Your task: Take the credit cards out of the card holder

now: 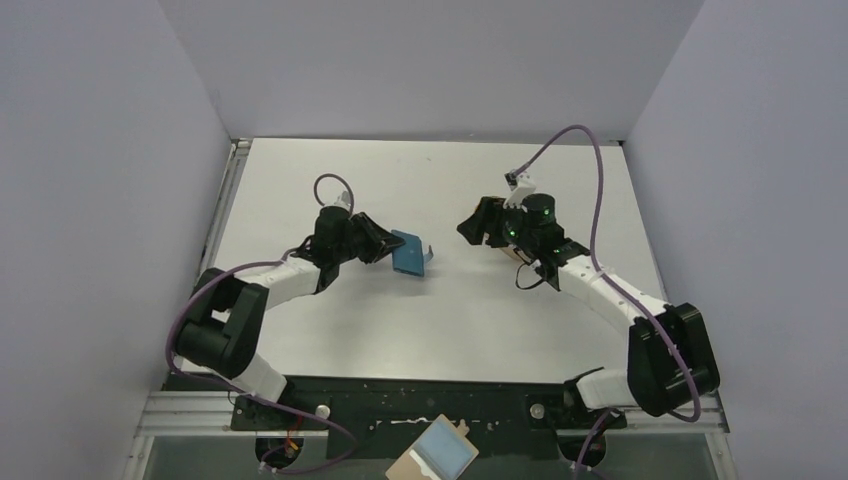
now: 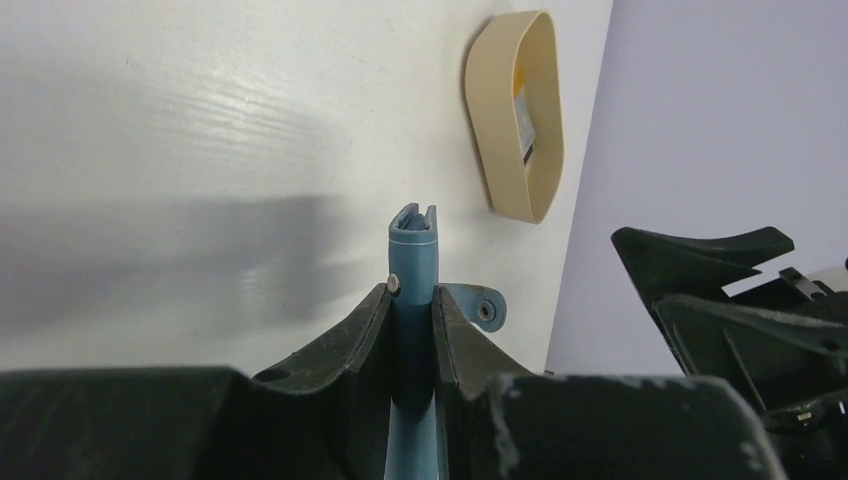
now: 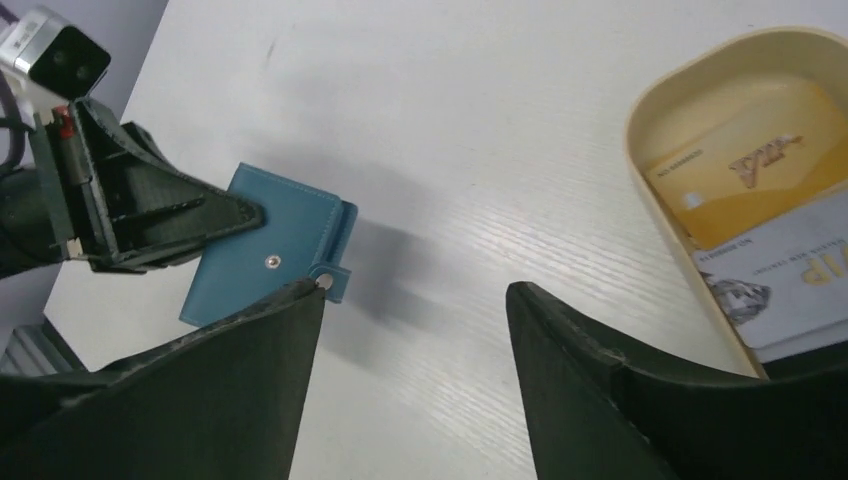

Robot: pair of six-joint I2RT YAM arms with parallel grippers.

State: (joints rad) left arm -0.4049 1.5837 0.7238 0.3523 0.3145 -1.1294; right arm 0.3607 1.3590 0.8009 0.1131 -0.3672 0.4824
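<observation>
Two cards out: a yellow card (image 3: 745,165) and a pale grey-white card (image 3: 790,275) lie overlapping in the tan oval tray (image 2: 488,120), on the right part of the bench (image 1: 420,330), close under the right arm.
Wallet: the teal wallet (image 3: 280,245) sits left of the tray and well apart from it. It is folded flat, with its snap tab undone and sticking out. It is lifted off the bench.
Left claw (image 2: 412,300): narrow, pinched on the folded wallet and holding it on edge.
Right claw (image 3: 415,290): wide, nothing between its fingers, hovering over the bench between wallet and tray.
Step in hand: part of the job looks done, going by the tray. The pockets face inward and are hidden, so it cannot be told whether any card is left inside.
Next move: if a card remains, the wallet likely needs spreading open. The right claw would then have to pinch a thin card edge and draw it straight out of its pocket while the left claw holds firm.
Around: a tan board (image 1: 440,455) with a light-blue rectangle lies at the near edge beyond the arm bases. Purple cables (image 1: 590,180) loop over both arms.
In the way: nothing lies between the right claw and the wallet. The loose tab faces that claw and could snag a finger, and the left fingers cover part of the wallet's face.
</observation>
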